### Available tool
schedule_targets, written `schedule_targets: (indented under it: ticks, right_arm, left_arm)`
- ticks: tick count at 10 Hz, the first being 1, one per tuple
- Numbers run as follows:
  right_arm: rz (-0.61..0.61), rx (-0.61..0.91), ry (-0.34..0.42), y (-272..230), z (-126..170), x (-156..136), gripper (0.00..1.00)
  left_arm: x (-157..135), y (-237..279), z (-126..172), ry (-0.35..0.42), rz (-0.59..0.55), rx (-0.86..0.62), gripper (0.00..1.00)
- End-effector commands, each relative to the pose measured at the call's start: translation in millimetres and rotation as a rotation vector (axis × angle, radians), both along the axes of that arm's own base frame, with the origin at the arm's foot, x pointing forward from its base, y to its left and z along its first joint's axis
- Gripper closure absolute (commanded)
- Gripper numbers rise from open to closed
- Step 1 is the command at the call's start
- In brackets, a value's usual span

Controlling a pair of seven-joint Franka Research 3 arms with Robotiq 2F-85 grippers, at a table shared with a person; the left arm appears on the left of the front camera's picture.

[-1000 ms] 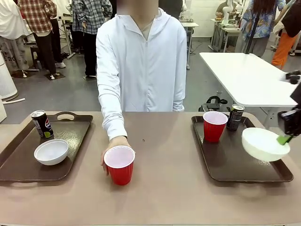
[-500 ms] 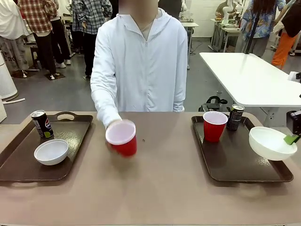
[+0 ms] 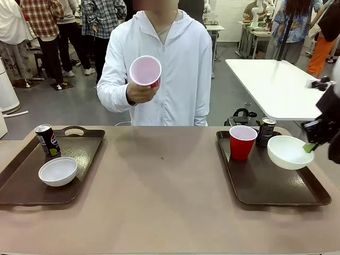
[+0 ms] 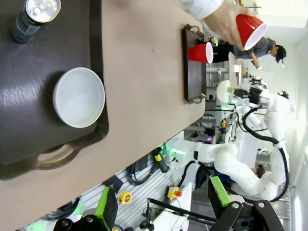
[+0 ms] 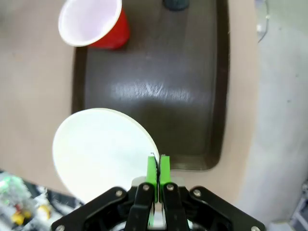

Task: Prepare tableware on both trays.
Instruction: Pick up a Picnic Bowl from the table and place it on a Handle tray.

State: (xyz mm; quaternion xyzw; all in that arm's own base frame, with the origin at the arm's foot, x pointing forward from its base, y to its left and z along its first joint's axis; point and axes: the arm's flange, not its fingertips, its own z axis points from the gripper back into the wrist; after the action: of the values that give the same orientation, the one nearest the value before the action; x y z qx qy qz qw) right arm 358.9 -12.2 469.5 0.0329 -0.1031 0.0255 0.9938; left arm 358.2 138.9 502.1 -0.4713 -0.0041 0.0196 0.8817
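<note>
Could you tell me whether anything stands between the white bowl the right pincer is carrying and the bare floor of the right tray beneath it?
Nothing visible does. The right pincer grips the bowl by its rim above bare tray floor; the red cup and black can stand at the tray's far end, clear of it.

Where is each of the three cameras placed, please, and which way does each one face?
Front view: between the arms, facing across the table at the person lifting a cup; the right gripper holds a bowl over the right tray.
Left wrist view: rolled sideways above the left tray, along its open left gripper.
Right wrist view: down onto the right tray, fingers pinching the bowl's rim.
Shared: the bowl, the right tray and its cup.
</note>
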Motion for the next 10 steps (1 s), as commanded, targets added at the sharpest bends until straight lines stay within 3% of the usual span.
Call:
schedule_targets:
  ticks: [1, 2, 4, 8, 9, 10]
  right_arm:
    - [-0.067, -0.049, 0.038, -3.5, -56.5, 10.9, 0.97]
    - [-0.073, -0.051, 0.060, -4.6, -69.5, 16.6, 0.97]
    - [-0.091, -0.027, 0.032, -7.8, -96.6, 26.0, 0.97]
    - [-0.066, -0.032, 0.033, -6.8, -122.7, 27.4, 0.97]
    - [-0.058, -0.026, 0.037, -5.4, -121.3, 27.3, 0.92]
    - [-0.047, -0.016, 0.039, -3.7, -116.9, 23.2, 0.37]
  left_arm:
    - [0.6, 1.0, 2.6, -0.013, -0.008, -0.019, 0.00]
    - [0.6, 1.0, 2.6, -0.013, -0.008, -0.019, 0.00]
    - [0.6, 1.0, 2.6, -0.013, -0.008, -0.019, 0.00]
    - [0.6, 1.0, 2.6, -0.013, -0.008, -0.019, 0.00]
    - [0.6, 1.0, 2.6, -0.013, -0.008, -0.019, 0.00]
    - [0.6, 1.0, 2.6, -0.013, -0.008, -0.019, 0.00]
